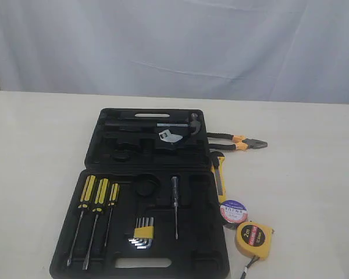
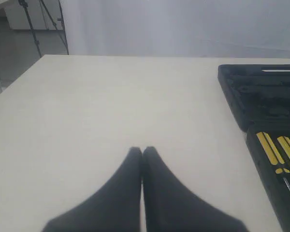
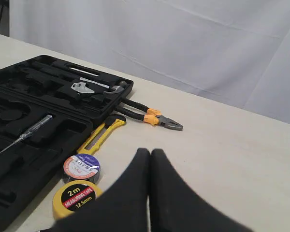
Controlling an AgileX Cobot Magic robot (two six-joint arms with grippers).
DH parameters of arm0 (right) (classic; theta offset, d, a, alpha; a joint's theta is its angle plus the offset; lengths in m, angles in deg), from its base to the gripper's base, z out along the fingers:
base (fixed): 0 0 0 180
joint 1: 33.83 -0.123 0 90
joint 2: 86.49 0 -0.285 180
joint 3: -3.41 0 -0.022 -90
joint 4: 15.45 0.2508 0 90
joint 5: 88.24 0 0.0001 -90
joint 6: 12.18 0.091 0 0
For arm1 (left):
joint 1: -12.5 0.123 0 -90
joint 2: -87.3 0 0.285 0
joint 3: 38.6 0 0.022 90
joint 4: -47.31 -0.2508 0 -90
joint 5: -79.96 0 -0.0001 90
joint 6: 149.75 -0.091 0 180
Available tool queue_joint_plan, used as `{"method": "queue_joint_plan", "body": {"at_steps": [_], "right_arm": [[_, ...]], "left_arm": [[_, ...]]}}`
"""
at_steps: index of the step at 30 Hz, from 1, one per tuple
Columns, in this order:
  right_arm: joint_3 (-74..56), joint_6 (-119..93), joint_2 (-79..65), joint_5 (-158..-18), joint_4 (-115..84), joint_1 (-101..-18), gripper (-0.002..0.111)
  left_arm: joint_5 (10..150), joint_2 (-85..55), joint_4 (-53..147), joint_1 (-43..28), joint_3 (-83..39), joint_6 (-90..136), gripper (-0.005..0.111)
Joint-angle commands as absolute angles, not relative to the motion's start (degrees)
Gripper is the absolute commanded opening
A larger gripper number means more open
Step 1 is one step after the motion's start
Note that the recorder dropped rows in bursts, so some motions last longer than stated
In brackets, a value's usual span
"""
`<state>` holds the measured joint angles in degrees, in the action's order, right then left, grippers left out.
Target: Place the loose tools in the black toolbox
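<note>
- As its wrist view shows, the left gripper [image 2: 142, 151] is closed tip to tip over the table [image 2: 87, 121], gripping nothing.
- Right gripper [image 3: 150, 152]: likewise closed, empty.
- Black toolbox [image 1: 96, 152]: lying open on the table, both halves flat.
- Pliers [image 1: 238, 141]: outside the case, 2 o'clock from its centre, handles at the rim.
- Utility knife [image 1: 220, 180]: 3 o'clock, along the case edge.
- Tape roll [image 1: 233, 211], then tape measure [image 1: 254, 238]: 4 o'clock, just beside each other.

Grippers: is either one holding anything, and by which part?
Nothing is held. The left gripper and right gripper are both shut and empty; the pliers, knife, tape roll and tape measure lie on the table.
</note>
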<state>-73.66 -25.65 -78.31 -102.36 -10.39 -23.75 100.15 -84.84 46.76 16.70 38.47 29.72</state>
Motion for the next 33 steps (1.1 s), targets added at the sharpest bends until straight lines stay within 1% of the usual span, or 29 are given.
{"method": "queue_joint_plan", "body": {"at_steps": [1,11,13,15,17,22,24,25,27,30,33], "right_arm": [[-73.8,-25.6,-78.7,-102.9,-11.0,-23.4,-0.001],[-73.8,-25.6,-78.7,-100.5,-11.0,-23.4,-0.001],[-73.8,-25.6,-78.7,-97.7,-11.0,-23.4,-0.001],[-73.8,-25.6,-78.7,-89.8,-11.0,-23.4,-0.001],[-73.8,-25.6,-78.7,-85.4,-11.0,-23.4,-0.001],[-73.8,-25.6,-78.7,-84.4,-11.0,-23.4,-0.001],[-73.8,-25.6,-78.7,-80.1,-11.0,-23.4,-0.001],[-73.8,-20.9,-78.7,-75.0,-8.8,-23.4,-0.001],[-73.8,-11.6,-78.7,-73.1,-4.8,-23.4,-0.001],[-73.8,-6.6,-78.7,-75.2,-4.0,-23.4,-0.001],[-69.0,-6.5,-76.4,-90.2,-4.0,-23.4,-0.001]], "left_arm": [[99.6,-84.9,47.3,16.4,38.6,29.8,0.0],[99.6,-84.9,47.3,16.4,38.6,29.8,0.0],[99.6,-84.9,47.3,16.4,38.6,29.8,0.0],[99.6,-84.9,47.3,16.4,38.6,29.8,0.0],[99.6,-84.9,47.3,16.4,38.6,29.8,0.0],[99.6,-84.9,47.3,16.4,38.6,29.8,0.0],[99.6,-84.9,47.3,16.4,38.6,29.8,0.0],[99.6,-84.9,47.3,16.4,38.6,29.8,0.0],[99.6,-84.9,47.3,16.4,38.6,29.8,0.0],[99.6,-84.9,47.3,16.4,38.6,29.8,0.0],[99.6,-84.9,47.3,16.4,38.6,29.8,0.0]]}}
